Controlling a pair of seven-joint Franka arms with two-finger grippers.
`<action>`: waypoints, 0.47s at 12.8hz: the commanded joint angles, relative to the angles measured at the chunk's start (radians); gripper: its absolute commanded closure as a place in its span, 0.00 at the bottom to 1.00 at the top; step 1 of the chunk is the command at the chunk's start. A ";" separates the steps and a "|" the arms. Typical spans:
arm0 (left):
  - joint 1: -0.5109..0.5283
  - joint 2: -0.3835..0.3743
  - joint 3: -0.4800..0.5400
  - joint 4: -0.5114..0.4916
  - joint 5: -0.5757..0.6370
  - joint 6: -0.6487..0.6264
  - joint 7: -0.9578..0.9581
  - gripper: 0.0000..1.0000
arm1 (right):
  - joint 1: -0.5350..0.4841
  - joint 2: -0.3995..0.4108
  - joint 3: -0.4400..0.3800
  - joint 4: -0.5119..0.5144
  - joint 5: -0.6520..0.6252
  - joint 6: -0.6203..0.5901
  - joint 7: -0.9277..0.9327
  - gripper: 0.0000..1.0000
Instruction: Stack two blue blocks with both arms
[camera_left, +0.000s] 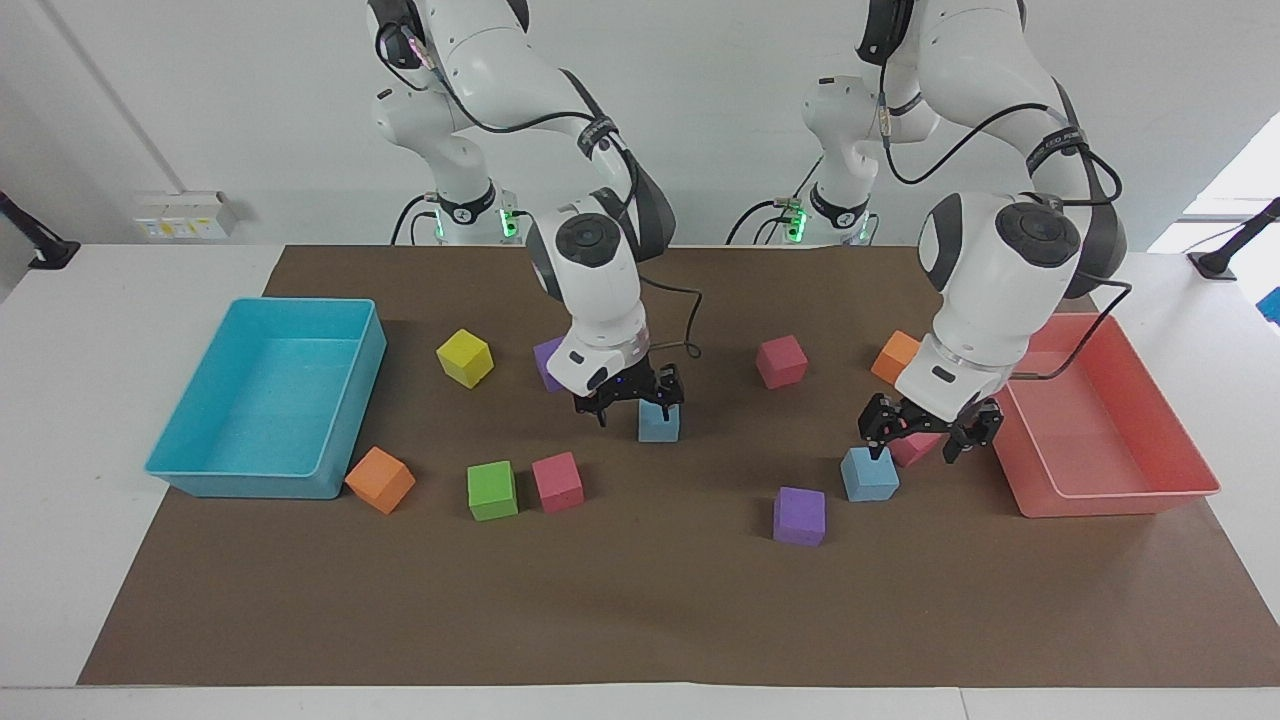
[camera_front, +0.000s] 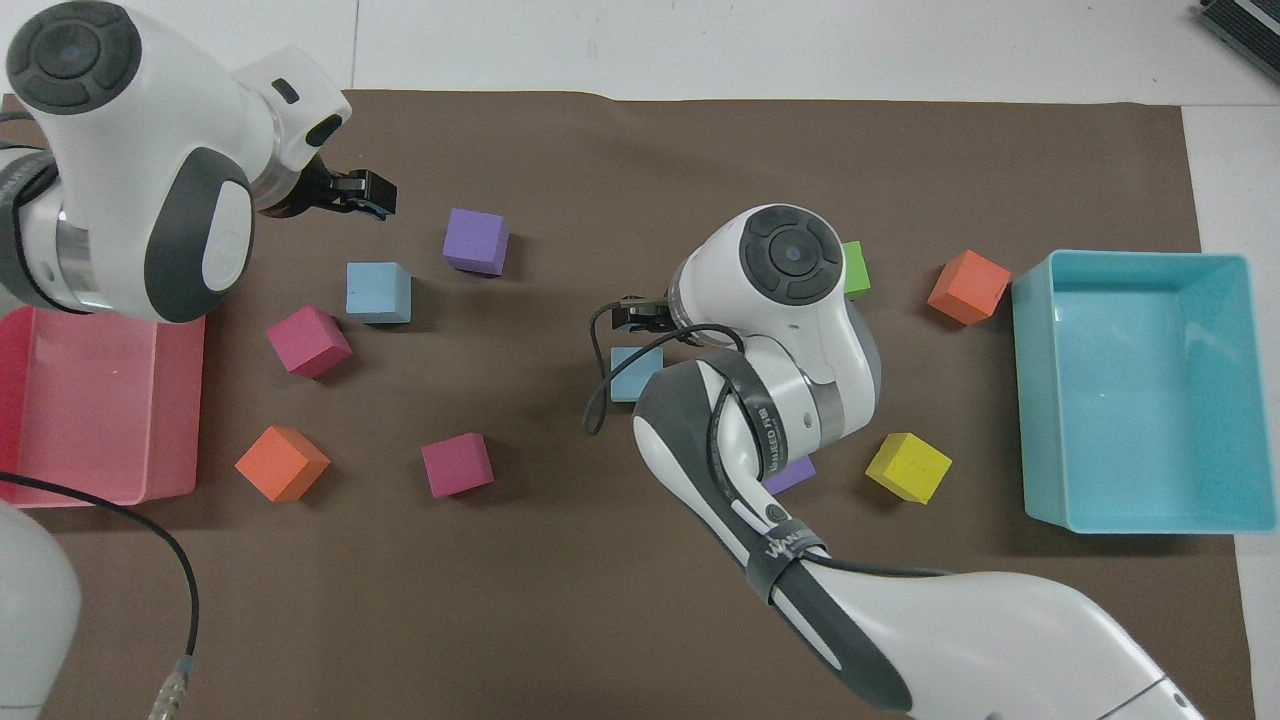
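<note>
Facing view: the right gripper (camera_left: 629, 398) points down on a bent wrist, jaws spread and empty, raised just above one blue block (camera_left: 659, 422) that rests on the mat beneath its fingertips. The left gripper (camera_left: 922, 432) hangs likewise, wide open and holding nothing, high up near the second blue block (camera_left: 868, 474) and the pink cube (camera_left: 912, 449) beside it.

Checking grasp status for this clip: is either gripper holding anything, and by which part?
Nothing is held. The right gripper hangs open beside one blue block; the left gripper hangs open by the other blue block.
</note>
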 joint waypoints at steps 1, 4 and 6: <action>-0.012 -0.023 0.009 -0.127 0.020 0.097 -0.050 0.00 | -0.066 -0.065 0.017 -0.080 0.168 0.011 -0.153 0.00; -0.013 -0.032 0.009 -0.216 0.020 0.172 -0.081 0.00 | -0.121 -0.090 0.017 -0.116 0.326 -0.013 -0.367 0.00; -0.016 -0.029 0.009 -0.255 0.018 0.215 -0.082 0.00 | -0.153 -0.093 0.017 -0.122 0.424 -0.049 -0.470 0.00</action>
